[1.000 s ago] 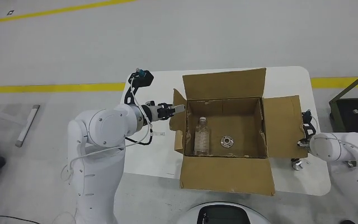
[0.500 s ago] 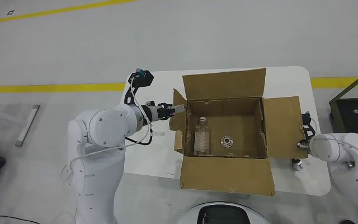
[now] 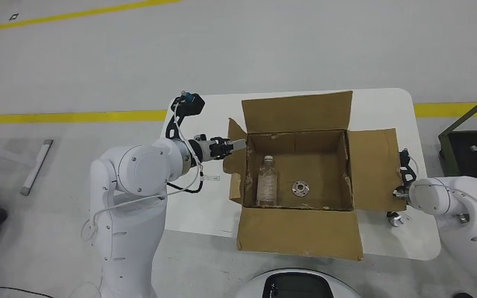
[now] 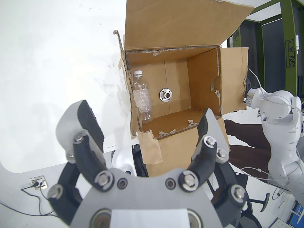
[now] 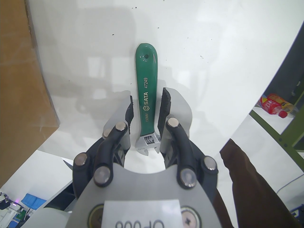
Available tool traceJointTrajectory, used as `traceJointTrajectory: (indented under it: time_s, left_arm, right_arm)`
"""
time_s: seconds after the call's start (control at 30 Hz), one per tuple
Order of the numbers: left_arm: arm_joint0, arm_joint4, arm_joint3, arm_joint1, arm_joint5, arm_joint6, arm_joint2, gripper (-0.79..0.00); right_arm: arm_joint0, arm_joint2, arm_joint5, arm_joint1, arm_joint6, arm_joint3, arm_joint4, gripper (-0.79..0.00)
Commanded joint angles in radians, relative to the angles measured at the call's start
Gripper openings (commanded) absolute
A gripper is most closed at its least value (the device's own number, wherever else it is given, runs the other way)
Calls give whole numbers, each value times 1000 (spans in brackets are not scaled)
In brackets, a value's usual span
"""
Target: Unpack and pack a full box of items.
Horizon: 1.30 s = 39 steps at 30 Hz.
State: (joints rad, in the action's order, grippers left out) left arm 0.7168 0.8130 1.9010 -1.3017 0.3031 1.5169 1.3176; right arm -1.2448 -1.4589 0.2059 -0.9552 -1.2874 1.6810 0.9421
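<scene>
Straddling one wrench [image 5: 145, 91], right hand [image 5: 147, 96] open; left hand [image 4: 144, 111] open; box [image 3: 298, 233] holds one bottle [image 3: 267, 182], one flange [image 3: 299, 188].

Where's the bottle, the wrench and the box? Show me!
bottle [image 4: 142, 96]: left wrist view, on its clear middle.
wrench [image 5: 145, 91]: right wrist view, on its green handle.
box [image 3: 298, 112]: top view, on its far flap.

Count: 1 cardboard box [image 3: 298, 112]. Inside it: 1 clear plastic bottle [image 3: 267, 181], 1 round metal flange [image 3: 299, 188]. On the worktop [image 3: 209, 214]: 1 green-handled adjustable wrench [image 5: 145, 84]. Loose items total: 3.
</scene>
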Motion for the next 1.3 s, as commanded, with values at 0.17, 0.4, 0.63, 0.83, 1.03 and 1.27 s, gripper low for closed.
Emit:
traceJointTrajectory:
  time_s: [0.17,0.4,0.63,0.83,1.03,1.27]
  left_arm:
    - [0,0,0,0,0,0,0,0]
    - [0,0,0,0,0,0,0,0]
    - [0,0,0,0,0,0,0,0]
    - [0,0,0,0,0,0,0,0]
    - [0,0,0,0,0,0,0,0]
    - [0,0,0,0,0,0,0,0]
  right_arm:
    - [1,5,1,-1,-1,-10,15,-529]
    - [-3,6,-2,-2,4,-19,16,-554]
    - [-4,5,-7,-3,8,-20,15,-619]
    - [-5,3,-9,-4,10,-18,18,-785]
    - [-9,-50,5,1,5,23,7,-785]
    - [-12,-248,36,16,-12,111,-81,-785]
